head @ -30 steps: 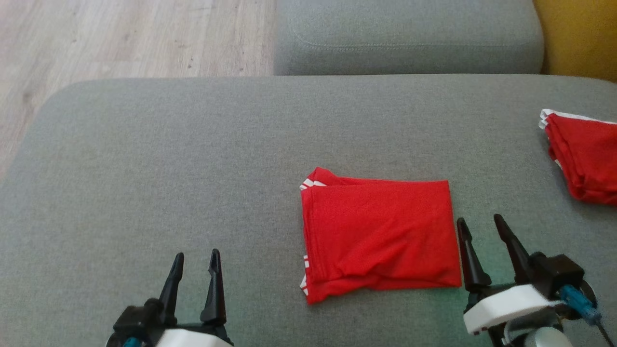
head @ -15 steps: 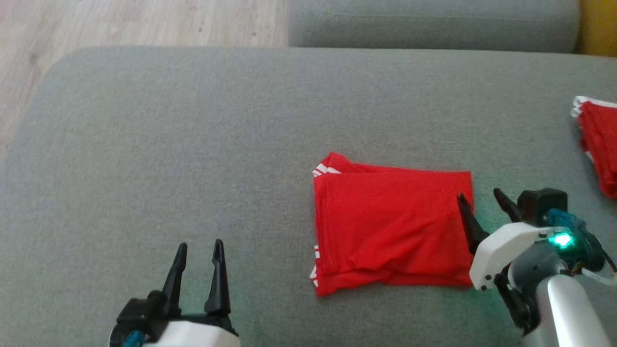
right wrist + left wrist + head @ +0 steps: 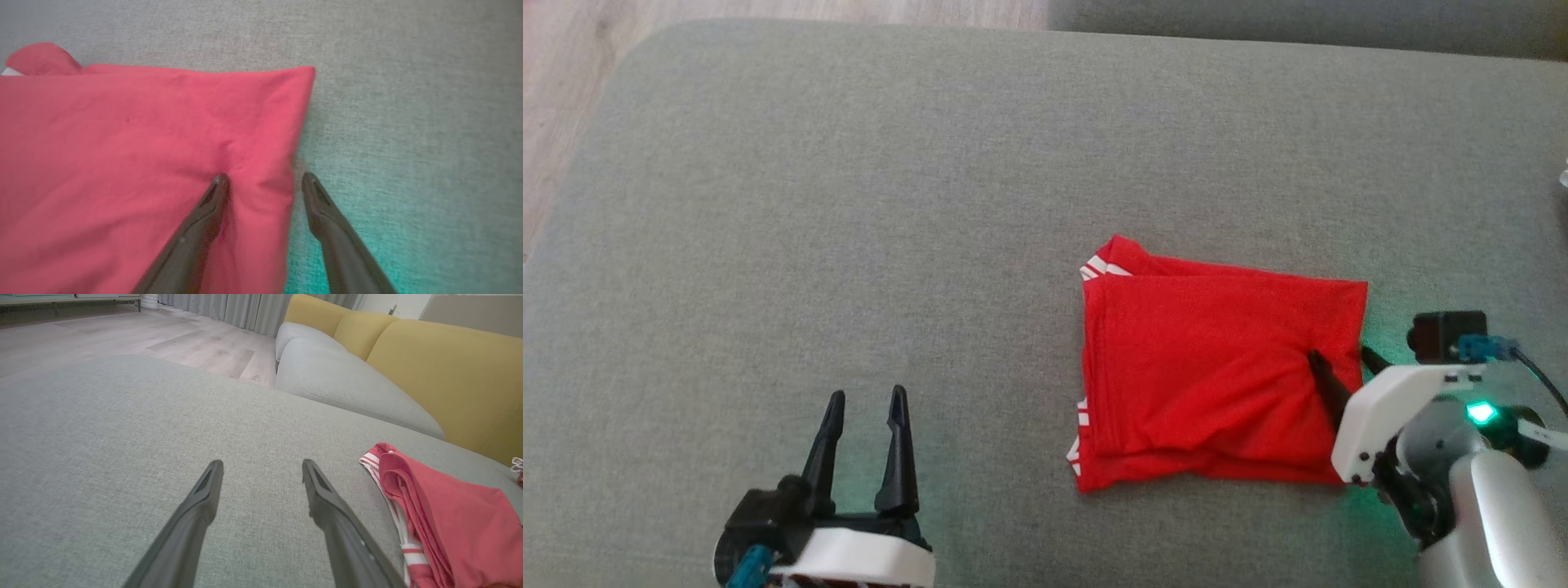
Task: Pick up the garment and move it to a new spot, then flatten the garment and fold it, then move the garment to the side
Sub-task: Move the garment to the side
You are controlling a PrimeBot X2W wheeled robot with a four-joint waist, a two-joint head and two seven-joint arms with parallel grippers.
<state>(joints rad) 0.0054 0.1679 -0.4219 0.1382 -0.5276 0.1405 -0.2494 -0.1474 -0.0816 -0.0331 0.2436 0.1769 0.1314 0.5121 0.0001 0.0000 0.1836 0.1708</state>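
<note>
- I see the garment [image 3: 1217,376], red with white striped trim, lying folded into a rough rectangle on the grey cushion [image 3: 849,204], right of centre in the head view.
- Its striped trim shows at the left edge, and layered folds run along the near edge.
- The right gripper [image 3: 1339,354] is at the garment's right edge, near the fold's far right corner.
- Its jaws are spread and straddle that edge.
- In the right wrist view, one finger [image 3: 204,216] presses down on top of the fabric and raises a small pucker at its tip.
- The other finger [image 3: 327,216] rests on bare cushion just beside the edge, so a strip of fabric lies between the two.
- I cannot confirm any lift; the cloth looks flat on the cushion.
- A green glow falls on the cushion beside this gripper.
- The left gripper [image 3: 867,394] sits well apart from the garment, to its left, jaws spread with nothing between them.
- In the left wrist view, the garment lies off to the right of the fingers.
</note>
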